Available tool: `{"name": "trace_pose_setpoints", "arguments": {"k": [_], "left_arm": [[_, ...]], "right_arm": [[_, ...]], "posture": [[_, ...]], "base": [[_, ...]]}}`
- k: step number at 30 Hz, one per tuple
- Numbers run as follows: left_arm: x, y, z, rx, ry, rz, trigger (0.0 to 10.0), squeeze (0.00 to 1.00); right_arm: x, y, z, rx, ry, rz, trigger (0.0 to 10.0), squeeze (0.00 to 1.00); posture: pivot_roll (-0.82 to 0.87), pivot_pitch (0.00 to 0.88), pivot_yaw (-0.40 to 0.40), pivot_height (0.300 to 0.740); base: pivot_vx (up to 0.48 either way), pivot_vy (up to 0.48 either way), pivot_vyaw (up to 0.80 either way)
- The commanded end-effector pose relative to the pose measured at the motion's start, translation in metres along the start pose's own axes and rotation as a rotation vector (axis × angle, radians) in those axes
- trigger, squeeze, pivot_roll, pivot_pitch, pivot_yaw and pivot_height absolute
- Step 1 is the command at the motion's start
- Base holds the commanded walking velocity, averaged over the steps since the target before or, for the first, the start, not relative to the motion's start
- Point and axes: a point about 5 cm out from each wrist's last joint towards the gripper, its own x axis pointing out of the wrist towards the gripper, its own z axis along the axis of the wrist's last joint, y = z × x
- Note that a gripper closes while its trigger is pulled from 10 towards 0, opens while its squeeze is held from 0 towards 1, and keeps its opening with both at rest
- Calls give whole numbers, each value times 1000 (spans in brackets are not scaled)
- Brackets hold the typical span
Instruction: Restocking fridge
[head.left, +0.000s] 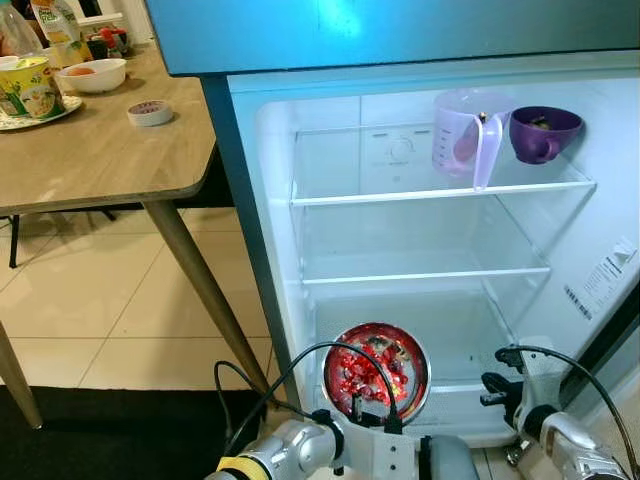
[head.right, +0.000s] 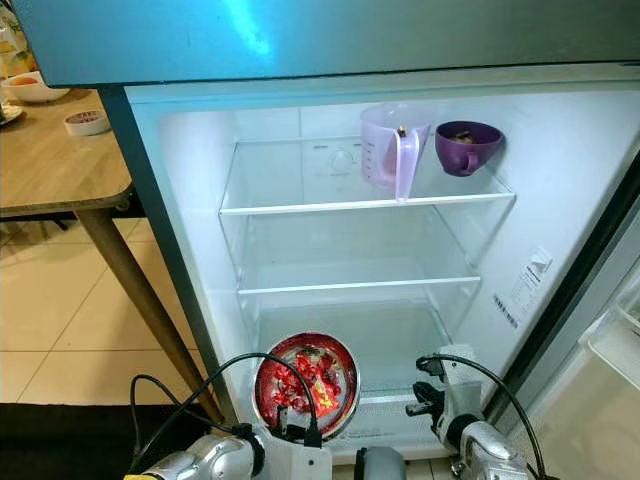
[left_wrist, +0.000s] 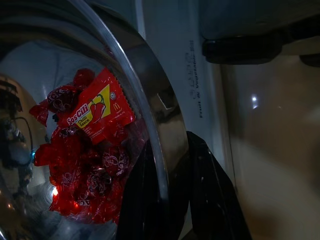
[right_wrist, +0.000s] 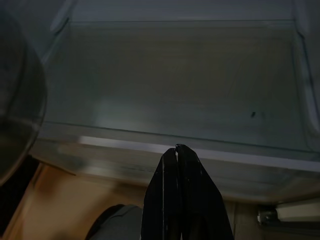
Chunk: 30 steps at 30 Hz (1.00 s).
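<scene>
The fridge (head.left: 600, 250) stands open with two glass shelves (head.left: 440, 192). On the upper shelf sit one clear jug (head.left: 462, 135) and one purple cup (head.left: 541, 133), side by side at the right; the lower shelf is bare.

The left gripper (left_wrist: 170, 200) holds one steel bowl (head.left: 377, 372) at the fridge's bottom opening, its two black fingers pinching the bowl's rim, one inside and one outside. The bowl is tilted toward the camera and filled with red-wrapped candies, too many and too heaped to count; a red packet on top reads chilli sauce.

The right gripper (right_wrist: 177, 150) hovers just outside the bottom compartment, to the right of the bowl, its two fingers pressed together on nothing, pointing at the bare glass floor (right_wrist: 175, 80).

To the left stands one wooden table (head.left: 110, 150) bearing one white bowl (head.left: 93, 74), one tape roll (head.left: 150, 113), a yellow cup (head.left: 28, 85) on a plate, and a carton (head.left: 58, 25).
</scene>
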Motion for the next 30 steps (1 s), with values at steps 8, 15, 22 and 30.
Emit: {"name": "trace_pose_setpoints", "arguments": {"k": [8, 15, 22, 30], "left_arm": [[-2, 17, -4, -36, 6, 69, 10000, 0], [-4, 32, -7, -76, 20, 115, 10000, 0], [-9, 60, -12, -85, 30, 171, 10000, 0], [-12, 85, -13, -26, 40, 192, 10000, 0]], "right_arm": [[3, 9, 4, 14, -52, 59, 10000, 0], [8, 18, 21, 2, -151, 119, 10000, 0], [8, 33, 51, -33, -315, 232, 10000, 0], [-9, 46, 77, -85, -439, 309, 10000, 0]], "posture": [[-87, 65, 59, 344], [-85, 118, 74, 344], [-86, 233, 105, 344], [-104, 335, 132, 344]], "base": [[0, 0, 0], [0, 0, 0], [0, 0, 0], [0, 0, 0]]}}
